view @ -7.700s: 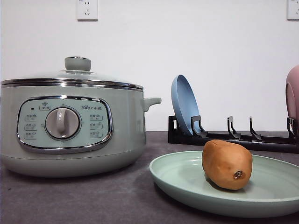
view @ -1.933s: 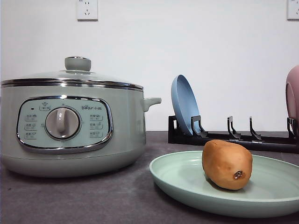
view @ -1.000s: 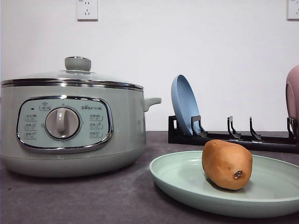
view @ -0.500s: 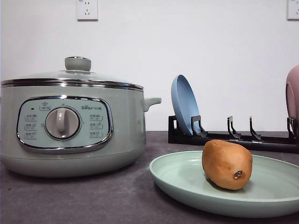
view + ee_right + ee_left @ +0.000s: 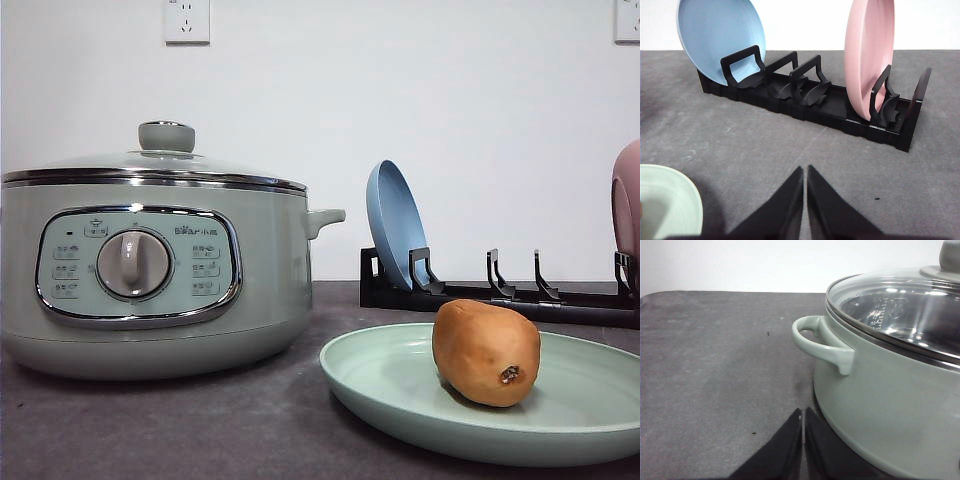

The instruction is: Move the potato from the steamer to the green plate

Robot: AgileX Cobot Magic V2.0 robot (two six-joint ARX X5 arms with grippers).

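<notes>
A polished chrome rim and a clear, reflective glass lid are seen on the pale green, satin-smooth round steamer (image 5: 150, 270). A smooth, matt skin is shown by the oval orange-brown potato (image 5: 486, 352), and a smooth matt finish by the wide mint-green plate (image 5: 400, 385). The dark grey tabletop (image 5: 200, 425) appears matt and faintly grainy. A semi-gloss black plastic look is given by the slotted dish rack (image 5: 810, 95).

Potato (image 5: 486, 352): oval, orange-brown, small dark spot on near end; lying on green plate (image 5: 390, 385). Green plate: shallow, pale mint, flat, right of steamer (image 5: 150, 270). Steamer: pale green, chrome-rimmed, glass lid on.
</notes>
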